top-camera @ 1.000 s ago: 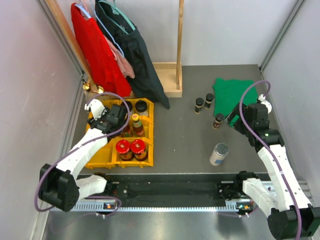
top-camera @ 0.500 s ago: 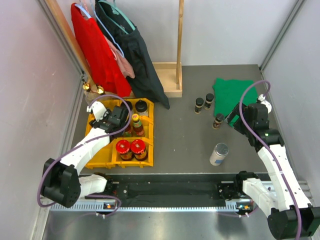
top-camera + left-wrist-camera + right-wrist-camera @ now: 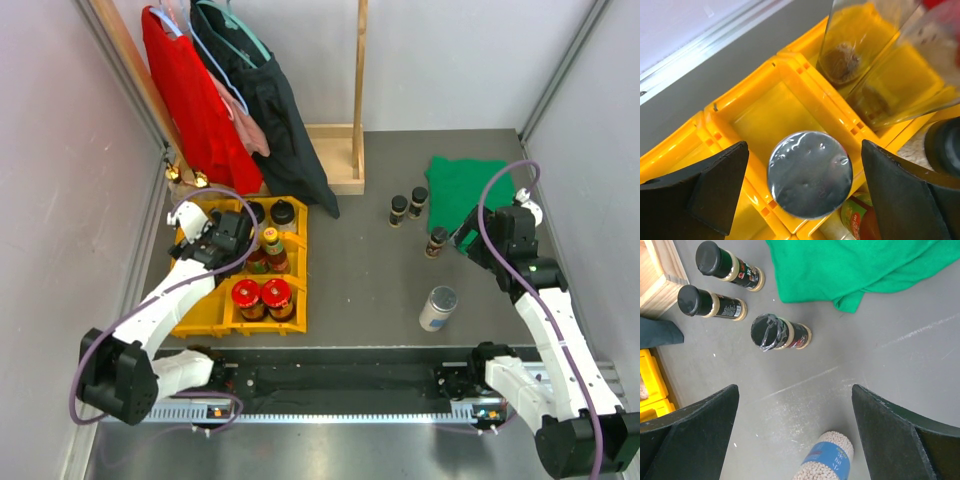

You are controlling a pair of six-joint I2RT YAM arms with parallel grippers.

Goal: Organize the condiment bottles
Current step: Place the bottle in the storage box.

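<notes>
**A:** How is the left gripper (image 3: 805, 150) found?

**B:** It is held over the far half of the yellow tray (image 3: 200, 322), which is set at the left side of the table (image 3: 360, 270). Its jaws are spread wide and nothing is grasped. A silver-lidded jar (image 3: 810, 175) is seen between the fingers (image 3: 715, 185), with a gap left on either side. The jar is stood in the tray, though its exact compartment cannot be told.

**A:** What else is carried by the tray?

**B:** Two red-lidded jars (image 3: 247, 293) are placed side by side in the near-right compartments. A yellow-capped sauce bottle (image 3: 270, 238) is stood just beyond them. A black-capped bottle (image 3: 284, 212) is kept at the tray's far-right corner. In the wrist view, two clear bottles (image 3: 860, 50) are seen in the compartment next to the silver-lidded jar.

**A:** And the right gripper (image 3: 795, 390)?

**B:** It is likewise released and empty, and is held above bare table at the right side. Three black-capped jars (image 3: 767, 331) are stood on the table beyond it. Two are set close together between the wooden rack base (image 3: 335, 165) and the green cloth (image 3: 850, 270). The third is set apart, just beside the cloth's edge. A silver-lidded canister (image 3: 438, 307) with a blue label is found closer to the near edge, well apart from the tray.
</notes>
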